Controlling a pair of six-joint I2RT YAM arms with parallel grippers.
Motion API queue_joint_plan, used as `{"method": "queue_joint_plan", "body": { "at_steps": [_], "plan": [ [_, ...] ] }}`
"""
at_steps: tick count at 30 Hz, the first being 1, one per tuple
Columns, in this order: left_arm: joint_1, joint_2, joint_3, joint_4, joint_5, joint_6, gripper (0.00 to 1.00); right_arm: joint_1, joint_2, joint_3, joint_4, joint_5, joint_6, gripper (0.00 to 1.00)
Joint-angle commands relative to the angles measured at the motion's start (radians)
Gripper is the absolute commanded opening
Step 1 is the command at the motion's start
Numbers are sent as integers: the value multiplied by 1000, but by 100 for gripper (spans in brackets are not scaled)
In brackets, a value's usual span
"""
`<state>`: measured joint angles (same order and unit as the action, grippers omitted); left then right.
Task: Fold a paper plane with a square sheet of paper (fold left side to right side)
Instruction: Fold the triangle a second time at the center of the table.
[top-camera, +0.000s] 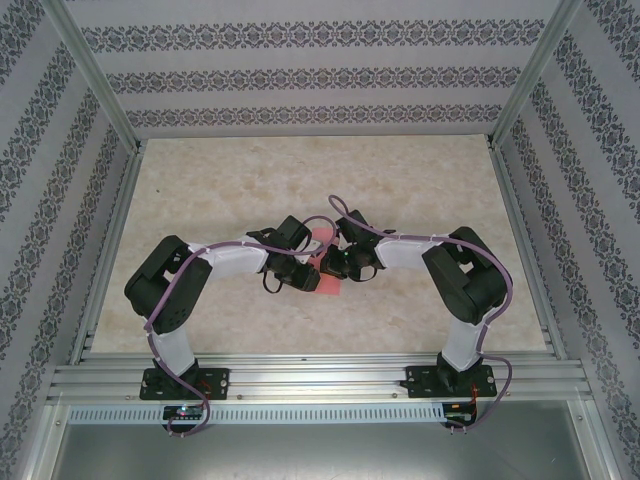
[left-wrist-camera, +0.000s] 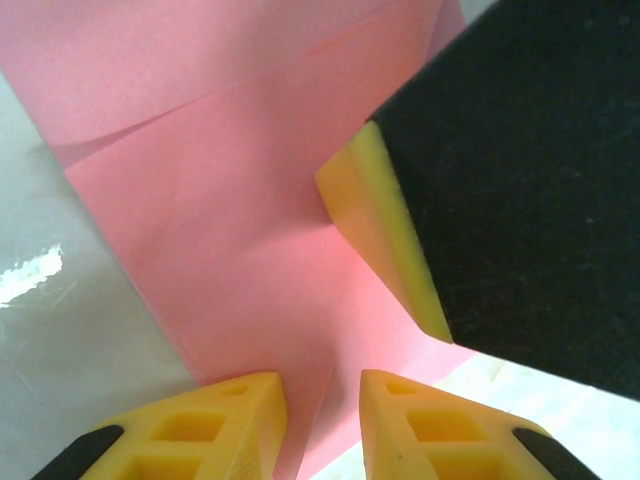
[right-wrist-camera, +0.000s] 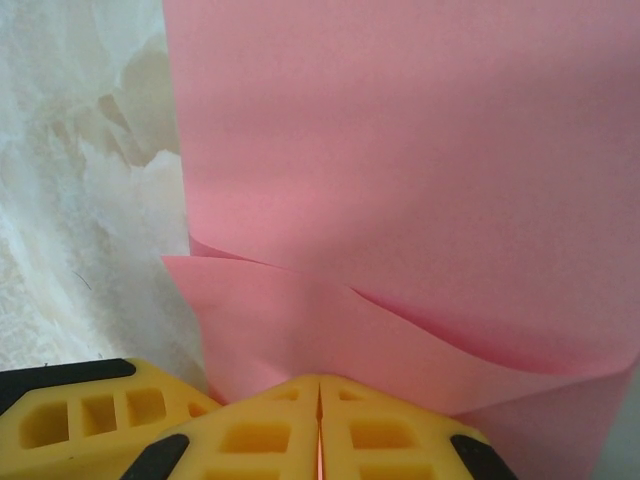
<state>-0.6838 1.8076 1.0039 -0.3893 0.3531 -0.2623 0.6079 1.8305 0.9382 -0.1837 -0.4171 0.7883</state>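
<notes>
Top view: the pink-red square sheet of paper lies in the middle of the bench, between the left pincer and the right pincer. Both are about equally near.

Left wrist view: the left pincer stands partly open just over the sheet and clamps nothing. The paper stretches ahead, with a folded layer across its far part.

Right wrist view: the right pincer is closed, apparently nipping the sheet's near edge. Its long axis runs straight ahead, and the top layer bows loose, so it likely needs flattening next.
</notes>
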Motion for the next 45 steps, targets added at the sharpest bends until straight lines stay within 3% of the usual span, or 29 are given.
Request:
{"method": "queue_joint_plan", "body": {
  "at_steps": [1,30,39,45],
  "plan": [
    [-18,72,-55,4,-76,17,30,-28,6,-2,-47,71,-38,9],
    [-23,73,-84,43,-87,-19,30,-216,-66,34,-146,68,-173,10],
    [-33,70,-65,43,-86,-24,30,-177,-150,26,-159,41,-143,10],
    [-37,67,-58,41,-93,-27,30,-115,-88,4,-62,-11,-74,10]
  ]
}}
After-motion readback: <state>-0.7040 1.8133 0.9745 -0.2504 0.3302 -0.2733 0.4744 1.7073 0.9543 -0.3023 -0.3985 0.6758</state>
